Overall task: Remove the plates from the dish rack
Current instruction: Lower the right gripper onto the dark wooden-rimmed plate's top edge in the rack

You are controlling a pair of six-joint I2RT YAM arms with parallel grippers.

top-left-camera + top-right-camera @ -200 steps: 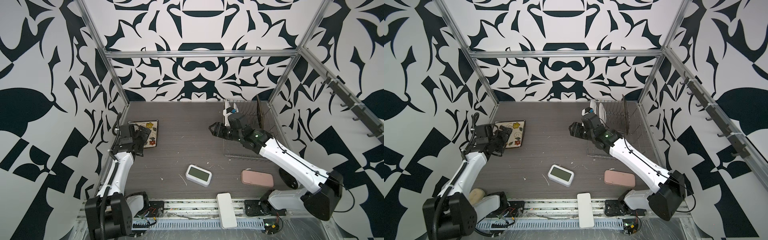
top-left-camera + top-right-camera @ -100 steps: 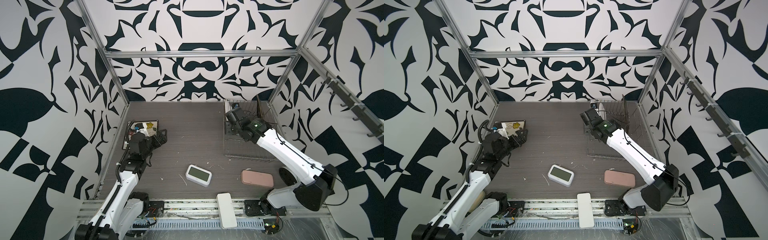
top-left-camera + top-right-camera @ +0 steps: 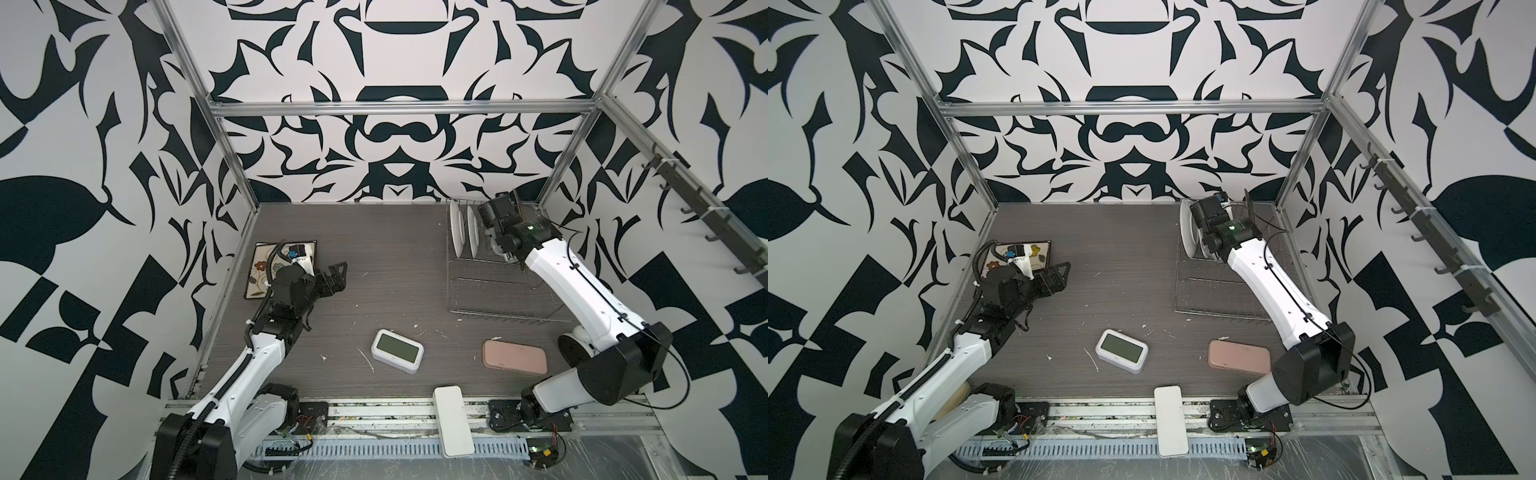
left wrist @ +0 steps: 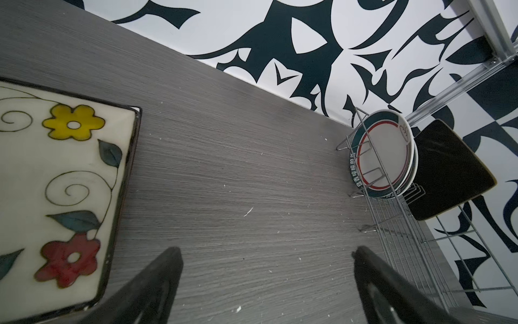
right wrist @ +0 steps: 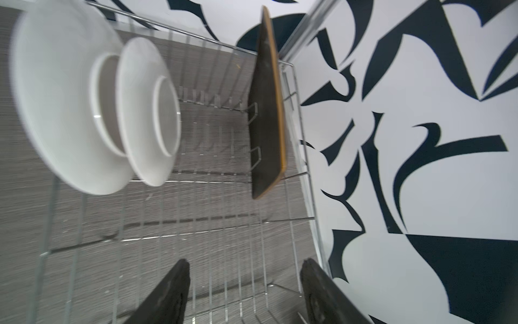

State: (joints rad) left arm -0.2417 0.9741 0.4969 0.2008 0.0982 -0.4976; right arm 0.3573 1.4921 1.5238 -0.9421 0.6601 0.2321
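Note:
The dish rack (image 3: 490, 286) (image 3: 1217, 291) stands at the back right. Two round white plates (image 3: 464, 232) (image 5: 64, 98) stand upright at its left end, their teal rims showing in the left wrist view (image 4: 384, 154). A dark square plate (image 5: 266, 117) (image 4: 448, 174) with a tan edge stands near the rack's right side. My right gripper (image 5: 245, 263) hovers open over the rack's wires, between the white plates and the dark one, holding nothing. A cream floral plate (image 3: 259, 270) (image 4: 56, 182) lies flat at the left. My left gripper (image 3: 338, 276) (image 4: 266, 252) is open and empty just right of it.
A white clock (image 3: 397, 351) and a pink case (image 3: 514, 362) lie on the front half of the table. A white flat block (image 3: 453, 419) rests on the front rail. The patterned right wall (image 5: 420, 168) runs close beside the rack.
My left gripper has drawn back off the floral plate and swung right. My right gripper has moved from left of the rack to above its wires, jaws widening slightly.

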